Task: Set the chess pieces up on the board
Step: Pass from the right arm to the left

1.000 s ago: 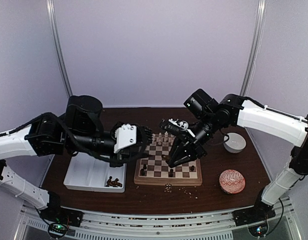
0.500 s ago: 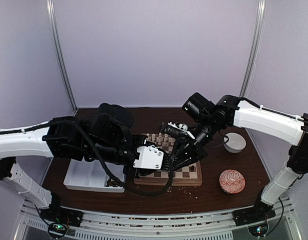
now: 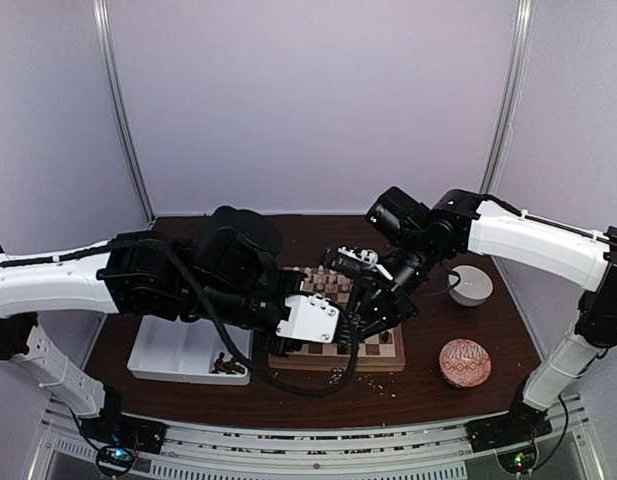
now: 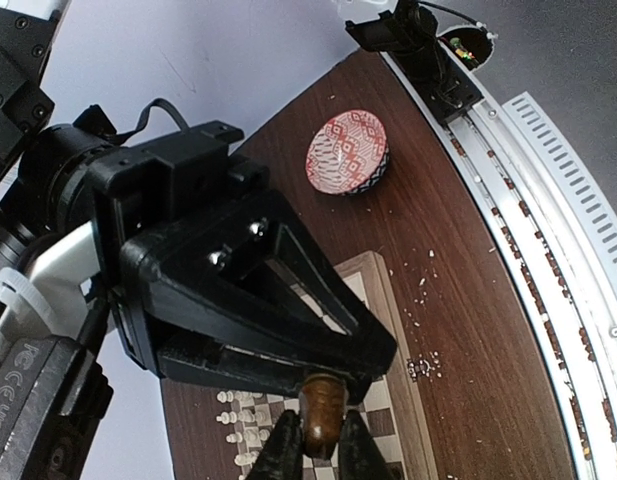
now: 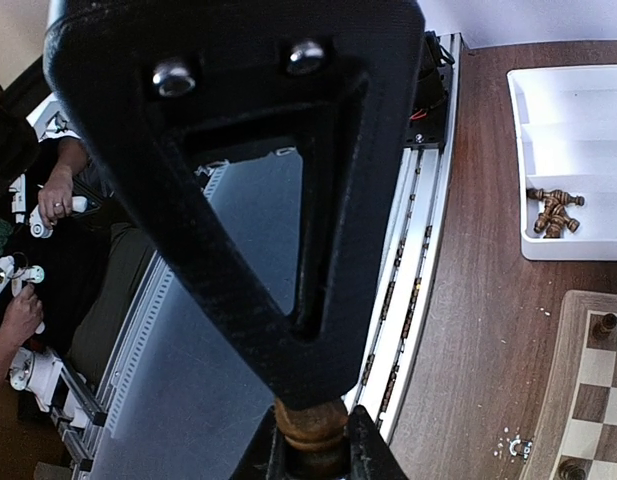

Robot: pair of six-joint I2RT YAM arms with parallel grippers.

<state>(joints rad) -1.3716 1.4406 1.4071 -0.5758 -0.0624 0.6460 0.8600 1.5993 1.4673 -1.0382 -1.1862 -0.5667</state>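
The dark tabletop point(image 3: 438, 385) carries the board point(image 3: 386, 350) at its middle, a checkerboard of light and dark brown squares with a tan border. The left arm point(image 3: 188, 280) and right arm point(image 3: 518, 240) cross above it and hide most squares. A white divided tray point(image 3: 173, 355) lies to its left, a white bowl point(image 3: 471, 287) and a red patterned bowl point(image 3: 465, 362) to its right. The left claw point(image 4: 317, 438) and right claw point(image 5: 313, 452) meet tip to tip over the board, both narrowly clamped on one dark brown chessman point(image 4: 323, 398). On the far row stand cream chessmen point(image 4: 238, 420); dark chessmen point(image 5: 553, 212) lie in the tray.

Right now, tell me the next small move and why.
Probably open the right gripper: both it and the left gripper look closed on the same dark chess piece above the board, so releasing lets the left place it.
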